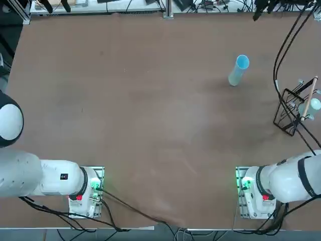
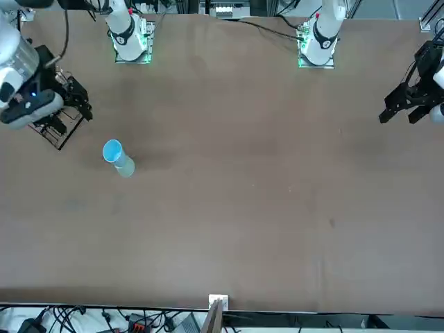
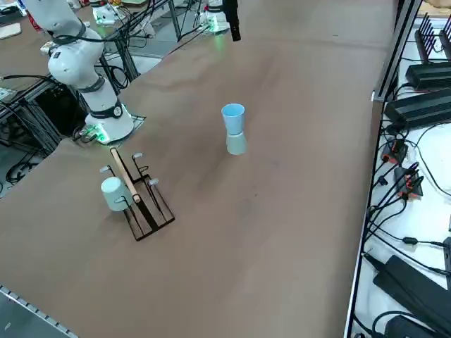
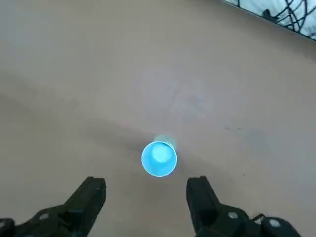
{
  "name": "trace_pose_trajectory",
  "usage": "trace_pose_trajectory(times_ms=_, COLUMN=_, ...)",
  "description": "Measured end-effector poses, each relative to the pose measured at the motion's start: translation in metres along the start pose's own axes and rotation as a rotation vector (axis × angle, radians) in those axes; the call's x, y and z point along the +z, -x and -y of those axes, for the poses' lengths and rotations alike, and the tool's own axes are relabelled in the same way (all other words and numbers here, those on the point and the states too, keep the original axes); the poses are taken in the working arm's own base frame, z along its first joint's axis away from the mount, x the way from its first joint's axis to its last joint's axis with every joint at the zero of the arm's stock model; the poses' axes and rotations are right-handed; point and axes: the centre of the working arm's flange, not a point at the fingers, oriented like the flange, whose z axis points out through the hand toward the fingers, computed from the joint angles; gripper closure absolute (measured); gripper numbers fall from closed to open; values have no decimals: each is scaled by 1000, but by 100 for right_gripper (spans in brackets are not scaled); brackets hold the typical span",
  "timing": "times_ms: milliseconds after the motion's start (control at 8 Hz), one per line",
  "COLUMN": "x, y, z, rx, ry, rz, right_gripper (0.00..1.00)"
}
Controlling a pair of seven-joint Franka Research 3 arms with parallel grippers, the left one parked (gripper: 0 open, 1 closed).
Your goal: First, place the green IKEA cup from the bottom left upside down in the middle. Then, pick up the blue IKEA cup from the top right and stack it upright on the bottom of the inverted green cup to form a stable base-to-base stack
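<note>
- Fingers (image 4: 94, 195) of the right gripper (image 4: 146, 197): black, spread apart, empty, hovering above the stack.
- blue IKEA cup (image 3: 233, 117): smooth tapered plastic, upright, base-to-base on the inverted green IKEA cup (image 3: 237, 144).
- table (image 1: 150, 125): matte brown, open all round; wire rack (image 3: 141, 197) near the right edge.

Small pale mint-green tapered plastic tumbler (image 3: 237, 144): inverted, rim down on brown table, far right area, away from centre | Small sky-blue tapered plastic tumbler (image 3: 233, 117): upright, mouth open upward, empty, base seated on green tumbler's upturned base | Stack: base-to-base, hourglass outline, standing straight, free of contact
</note>
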Motion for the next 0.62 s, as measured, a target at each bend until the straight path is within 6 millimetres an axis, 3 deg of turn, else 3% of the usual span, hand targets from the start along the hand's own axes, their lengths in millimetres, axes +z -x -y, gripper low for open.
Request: trace_pose_trajectory(times_ms=625, x=-38, y=2, z=-32, rx=205, ry=18, rz=-25, right_gripper=0)
